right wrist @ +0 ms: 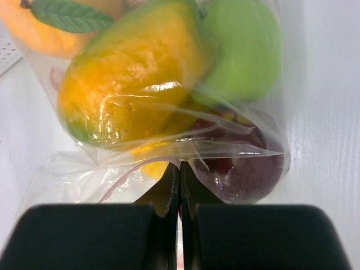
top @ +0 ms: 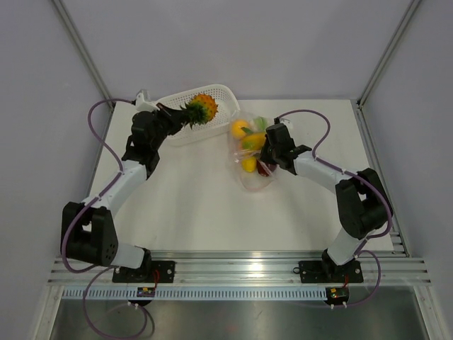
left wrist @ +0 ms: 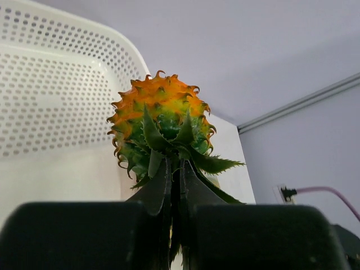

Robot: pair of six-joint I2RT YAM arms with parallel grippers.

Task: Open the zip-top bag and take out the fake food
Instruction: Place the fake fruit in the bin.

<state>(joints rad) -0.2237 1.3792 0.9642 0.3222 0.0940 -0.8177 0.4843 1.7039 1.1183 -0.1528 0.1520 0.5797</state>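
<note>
Pineapple [left wrist: 160,118] out, clamped by its leaves in left claw [left wrist: 175,225] at basket [left wrist: 56,84]. Right claw [right wrist: 179,225] pinches zip-top bag [right wrist: 67,174]; green apple [right wrist: 242,50], dark red piece [right wrist: 242,169] and others not yet removed.

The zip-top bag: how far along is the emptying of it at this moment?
Done: the pineapple is out of the zip-top bag. In hand: the left gripper holds it by its leaves over the white basket, while the right gripper is shut on the bag's plastic. Left: the orange, a yellow-orange fruit, the green apple and a dark red piece lie inside the bag.
</note>
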